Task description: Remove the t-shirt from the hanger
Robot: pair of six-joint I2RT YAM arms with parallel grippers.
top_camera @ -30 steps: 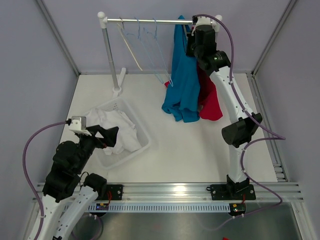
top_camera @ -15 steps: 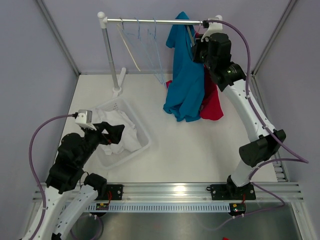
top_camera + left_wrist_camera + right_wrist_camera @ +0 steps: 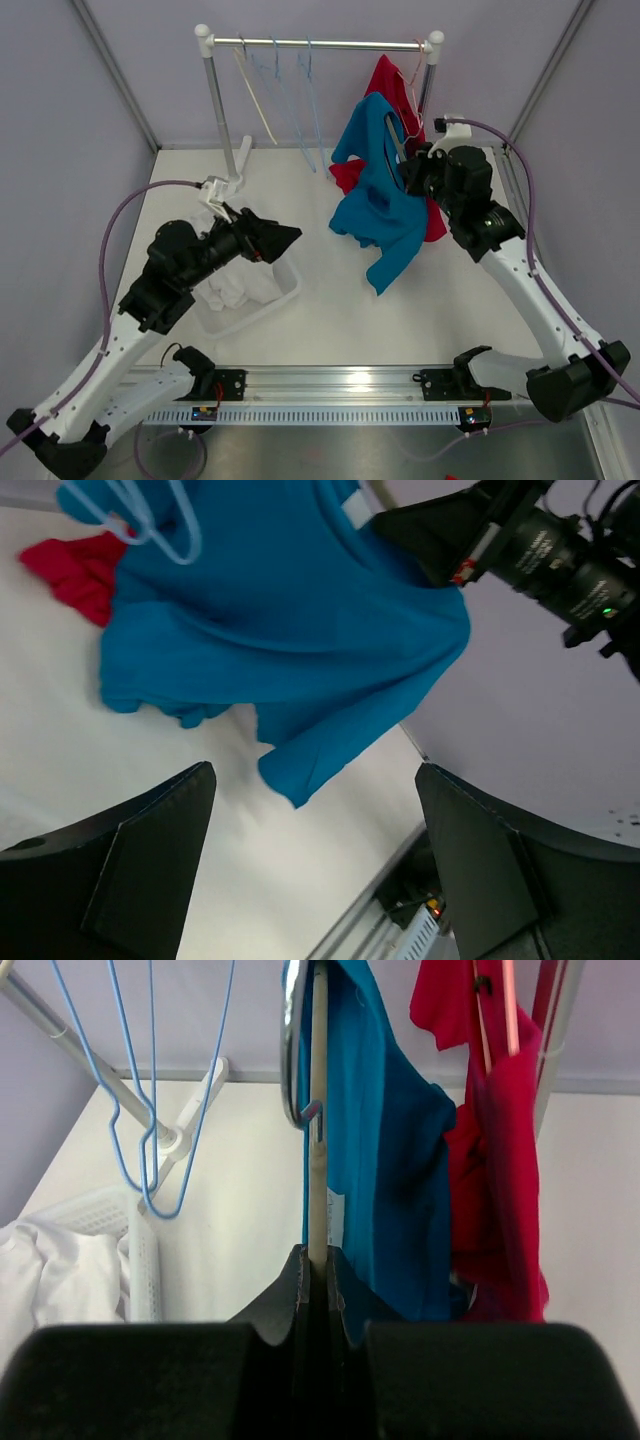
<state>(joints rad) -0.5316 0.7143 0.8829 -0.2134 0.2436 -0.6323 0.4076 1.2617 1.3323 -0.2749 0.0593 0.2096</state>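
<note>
A blue t-shirt point(image 3: 378, 200) hangs on a cream hanger point(image 3: 395, 135) that is off the rail and held in the air above the table. My right gripper point(image 3: 415, 172) is shut on the hanger's bar point(image 3: 318, 1110), with the metal hook point(image 3: 290, 1050) above the jaws and the shirt point(image 3: 385, 1160) draped to the left. My left gripper point(image 3: 290, 235) is open and empty, pointing at the shirt from the left. In the left wrist view point(image 3: 315, 770) the shirt point(image 3: 280, 610) hangs just beyond the spread fingers, apart from them.
A red t-shirt point(image 3: 385, 85) hangs on the rail point(image 3: 320, 43) by the right post. Empty blue wire hangers point(image 3: 290, 90) hang mid-rail. A white basket point(image 3: 285, 290) with white clothes point(image 3: 235, 290) sits under my left arm.
My right gripper has carried the hanger and blue shirt off the rail, down and toward the front. My left arm has risen from the basket and swung right toward the shirt.
</note>
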